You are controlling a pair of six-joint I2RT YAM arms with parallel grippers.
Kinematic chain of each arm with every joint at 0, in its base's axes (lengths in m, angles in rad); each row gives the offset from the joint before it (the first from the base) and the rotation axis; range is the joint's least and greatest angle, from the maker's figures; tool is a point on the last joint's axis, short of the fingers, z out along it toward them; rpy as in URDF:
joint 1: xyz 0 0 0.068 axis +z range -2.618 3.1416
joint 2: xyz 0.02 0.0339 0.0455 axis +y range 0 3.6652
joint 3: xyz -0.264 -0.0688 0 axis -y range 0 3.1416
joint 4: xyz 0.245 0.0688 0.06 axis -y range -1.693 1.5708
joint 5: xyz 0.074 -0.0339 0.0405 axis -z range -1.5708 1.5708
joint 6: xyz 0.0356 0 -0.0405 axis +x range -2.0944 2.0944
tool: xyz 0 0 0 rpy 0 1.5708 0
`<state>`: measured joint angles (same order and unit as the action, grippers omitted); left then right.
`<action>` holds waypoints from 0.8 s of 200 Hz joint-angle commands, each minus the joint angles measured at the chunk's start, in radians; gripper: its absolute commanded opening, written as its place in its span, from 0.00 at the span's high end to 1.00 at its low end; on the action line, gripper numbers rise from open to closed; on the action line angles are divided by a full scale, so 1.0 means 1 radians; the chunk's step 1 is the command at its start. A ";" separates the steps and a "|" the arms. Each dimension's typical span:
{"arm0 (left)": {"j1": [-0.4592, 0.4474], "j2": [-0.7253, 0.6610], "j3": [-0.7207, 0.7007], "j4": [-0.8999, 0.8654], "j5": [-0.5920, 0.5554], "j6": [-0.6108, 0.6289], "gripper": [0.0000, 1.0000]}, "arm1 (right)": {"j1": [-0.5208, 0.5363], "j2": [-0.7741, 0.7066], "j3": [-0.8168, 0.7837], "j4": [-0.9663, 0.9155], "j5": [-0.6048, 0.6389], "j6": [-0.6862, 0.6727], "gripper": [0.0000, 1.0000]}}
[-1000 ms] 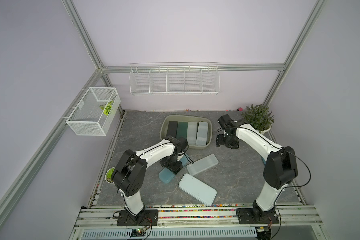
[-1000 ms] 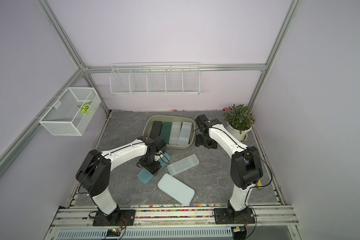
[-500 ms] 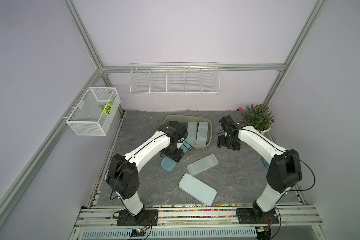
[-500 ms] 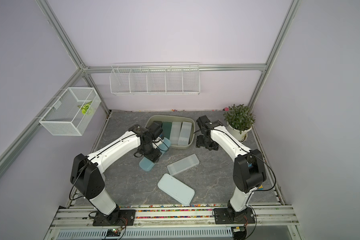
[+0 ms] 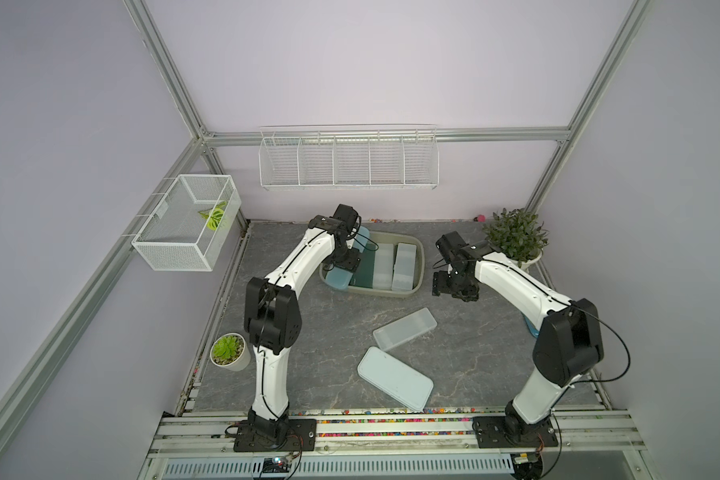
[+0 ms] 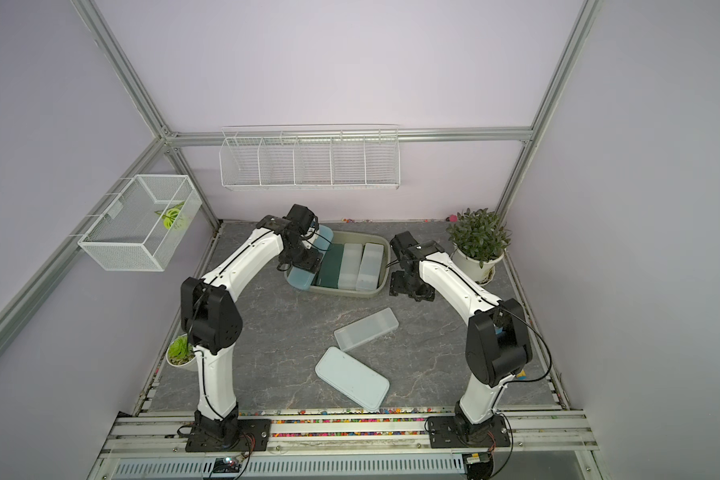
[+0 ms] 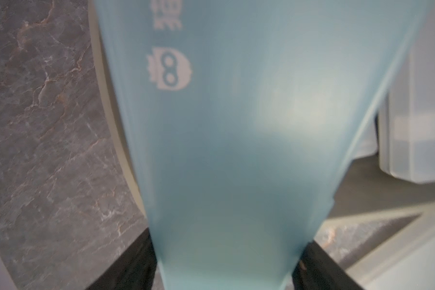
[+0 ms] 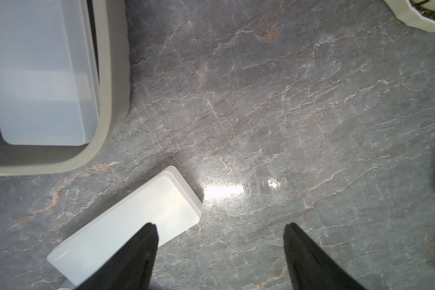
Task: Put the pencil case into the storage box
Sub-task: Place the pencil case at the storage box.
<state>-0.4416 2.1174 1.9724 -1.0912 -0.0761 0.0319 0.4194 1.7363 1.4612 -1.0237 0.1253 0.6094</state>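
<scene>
1. The left claw (image 5: 345, 266) has its jaws spread wide and clamped across the width of the blue pencil case (image 5: 336, 279). In the left wrist view its black fingers (image 7: 126, 263) press on both long sides of the case (image 7: 236, 125).
2. The blue pencil case runs out ahead of and behind that claw, over the left end of the storage box (image 5: 420, 257). In both top views its nearer end overlaps the box's front left corner (image 6: 350, 293).
3. I cannot tell whether the case touches the box or hangs just above it. The wrist view shows the box rim (image 7: 103, 82) just beside one long edge of the case.
4. Inside the box, just beside the left claw (image 6: 306, 266) on its right, lies a dark green pencil case (image 5: 364, 268). Two frosted white pencil cases (image 5: 383, 266) lie beyond it, side by side.
5. The right claw (image 5: 454, 291) has its jaws well apart and holds nothing. It hangs over bare tabletop, just off the right end of the box.
6. In the right wrist view, the box's corner (image 8: 111, 75) lies ahead of the right claw (image 8: 220, 224) to one side.
7. A frosted pencil case on the table (image 8: 126, 226) passes under one finger of the right claw. In a top view this case (image 5: 404, 334) lies apart from the claw, nearer the robot bases.
8. A larger pale blue case (image 5: 393, 384) lies nearer the bases again, well apart from both claws.
</scene>
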 commanded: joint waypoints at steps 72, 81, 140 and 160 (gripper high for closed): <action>0.078 0.255 0.247 0.087 -0.051 0.027 0.45 | 0.006 -0.013 0.018 -0.041 -0.006 0.010 0.17; 0.080 0.269 0.245 0.086 -0.039 0.026 0.45 | 0.007 -0.004 0.026 -0.046 -0.006 0.009 0.17; 0.078 0.305 0.234 0.073 0.020 -0.008 0.44 | 0.006 0.029 0.059 -0.059 -0.007 0.004 0.17; 0.079 0.312 0.232 0.063 -0.004 -0.027 0.40 | 0.008 0.035 0.066 -0.064 -0.007 0.004 0.17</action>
<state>-0.3645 2.3959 2.1967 -1.0142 -0.0807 0.0338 0.4206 1.7508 1.5051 -1.0508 0.1223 0.6090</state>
